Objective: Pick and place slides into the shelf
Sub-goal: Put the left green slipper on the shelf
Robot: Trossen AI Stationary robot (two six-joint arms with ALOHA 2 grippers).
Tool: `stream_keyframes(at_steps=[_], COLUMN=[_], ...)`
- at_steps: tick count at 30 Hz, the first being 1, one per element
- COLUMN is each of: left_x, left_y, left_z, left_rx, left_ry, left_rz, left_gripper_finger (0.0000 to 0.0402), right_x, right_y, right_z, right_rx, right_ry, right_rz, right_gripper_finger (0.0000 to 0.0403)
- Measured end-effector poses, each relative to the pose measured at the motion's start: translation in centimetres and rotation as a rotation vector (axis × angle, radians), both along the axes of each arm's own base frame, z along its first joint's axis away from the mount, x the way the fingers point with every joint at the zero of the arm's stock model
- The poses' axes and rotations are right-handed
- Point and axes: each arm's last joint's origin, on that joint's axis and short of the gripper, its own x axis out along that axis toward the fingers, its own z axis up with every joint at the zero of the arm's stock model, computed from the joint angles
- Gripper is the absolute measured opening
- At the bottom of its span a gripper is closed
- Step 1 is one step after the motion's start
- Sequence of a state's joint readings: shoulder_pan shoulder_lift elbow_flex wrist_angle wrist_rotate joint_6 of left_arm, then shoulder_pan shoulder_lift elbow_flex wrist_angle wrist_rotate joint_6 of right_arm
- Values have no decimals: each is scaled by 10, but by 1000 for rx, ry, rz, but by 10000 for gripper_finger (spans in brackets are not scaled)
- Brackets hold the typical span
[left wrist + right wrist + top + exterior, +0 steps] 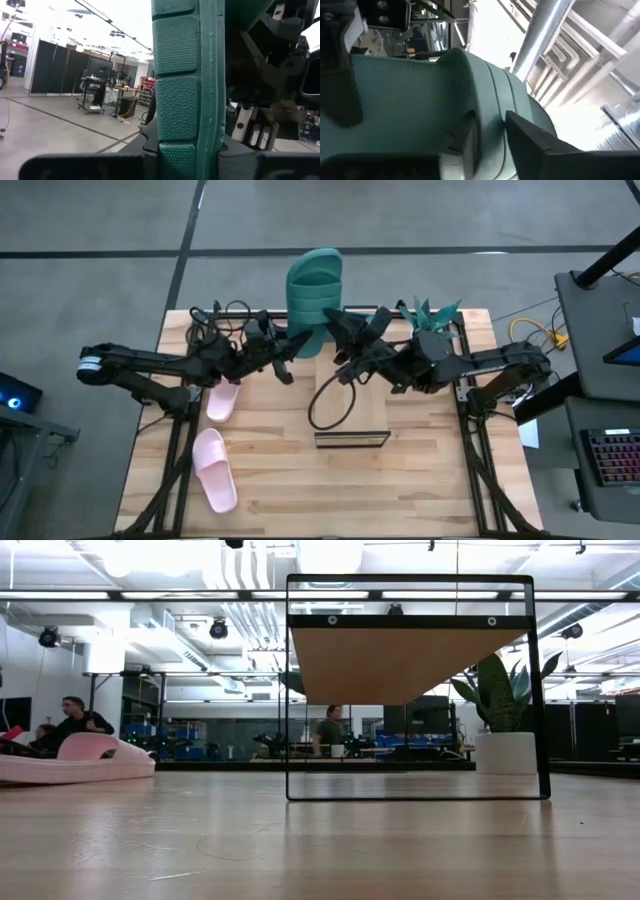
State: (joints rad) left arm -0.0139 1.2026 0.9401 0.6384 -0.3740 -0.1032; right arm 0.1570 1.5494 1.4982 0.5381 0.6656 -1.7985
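While I look down from above, I see a pink slide [214, 470] in the lower left of the frame, lying flat on the counter [420, 490]. A second pink slide [222, 400] lies just above it, close under my left arm. The shelf [352, 405] sits in the middle of the counter, a bit lower than both grippers.

Higher up, at the top middle of the frame, a teal slide [313, 295] stands up in the air. Its long side runs up and down the frame, with the toe pointing away from the shelf. My left gripper [288, 348] has its fingers closed on the lower end of it; the left wrist view shows the bumpy sole squeezed between them. My right gripper [345, 330] reaches in from the other side. Its fingers [470, 137] sit on either side of the slide's edge, but I cannot tell if they are squeezing it yet. Both arms are equally near, so I think this is a hand-over, and the slide must turn to lie flat for the shelf.

The counter is pale wood, with a plant on it. Far behind it I see a big room with bright lights and people [75, 720] sitting.
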Motion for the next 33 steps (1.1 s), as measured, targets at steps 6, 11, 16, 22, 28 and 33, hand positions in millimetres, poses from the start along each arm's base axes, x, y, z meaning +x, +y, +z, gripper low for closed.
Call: stream_keyframes(at_steps=[6, 11, 16, 22, 28, 33], left_x=[0, -1, -5, -31, -61, -62], left_y=[-1, -2, -3, -4, -8, -10], left_z=[-1, -2, -3, 4, 12, 13], left_rx=[15, 151, 250, 349, 602, 856], left_ry=[13, 73, 135, 261, 364, 406], left_rz=[-24, -9, 5, -7, 40, 80], left_gripper_finger=[41, 105, 231, 308, 307, 291], right_x=[0, -1, -13, -41, -78, -98], right_y=[-1, -1, -6, -24, -43, -67], right_z=[0, 1, 10, 19, 19, 14], right_rx=[17, 21, 51, 186, 482, 786], right_ry=[-4, -11, -19, 34, 86, 134], right_rz=[-38, -38, -83, -64, 199, 459], right_gripper_finger=[16, 11, 10, 10, 9, 9])
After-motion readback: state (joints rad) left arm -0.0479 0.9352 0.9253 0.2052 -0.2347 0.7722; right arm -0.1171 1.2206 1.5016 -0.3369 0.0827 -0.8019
